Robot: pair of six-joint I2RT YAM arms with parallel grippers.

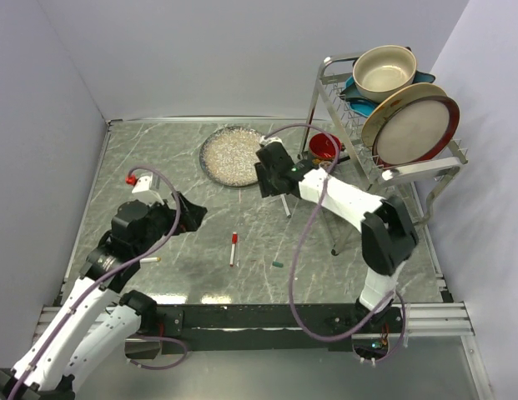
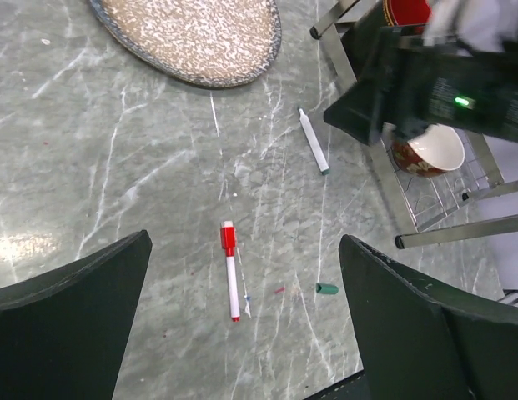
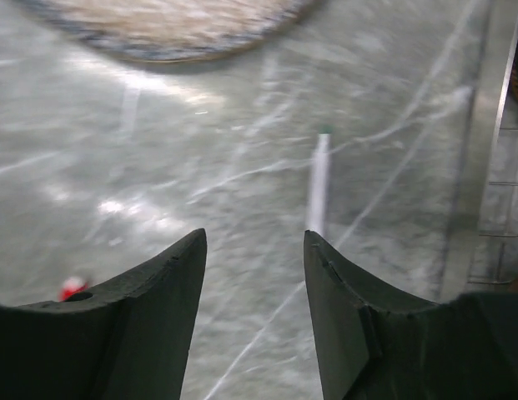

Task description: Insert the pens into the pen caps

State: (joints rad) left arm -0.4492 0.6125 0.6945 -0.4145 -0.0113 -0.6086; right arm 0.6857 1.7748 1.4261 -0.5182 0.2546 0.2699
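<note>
A white pen [image 1: 233,248] [image 2: 232,279] with a red cap [image 2: 228,240] on one end lies mid-table. To its right lies a loose dark green cap [image 1: 278,264] [image 2: 326,288]. A green-tipped pen [image 1: 285,204] [image 2: 313,142] [image 3: 319,179] lies beside the rack leg. Another pen [image 1: 150,260], with a yellowish end, rests by the left arm. My left gripper [image 1: 194,212] [image 2: 246,242] hangs above the table, open wide and empty, with the red-capped pen below it. My right gripper [image 1: 272,190] [image 3: 254,235] is low over the table and open, the green-tipped pen just beyond its right finger.
A speckled plate [image 1: 231,156] [image 2: 242,50] [image 3: 158,37] lies at the back centre. A metal dish rack [image 1: 359,133] at the right holds a bowl [image 1: 384,71], large plates [image 1: 413,125] and a red bowl [image 1: 324,147] [image 2: 427,150]. Its legs [image 2: 384,179] stand on the table. Walls enclose three sides.
</note>
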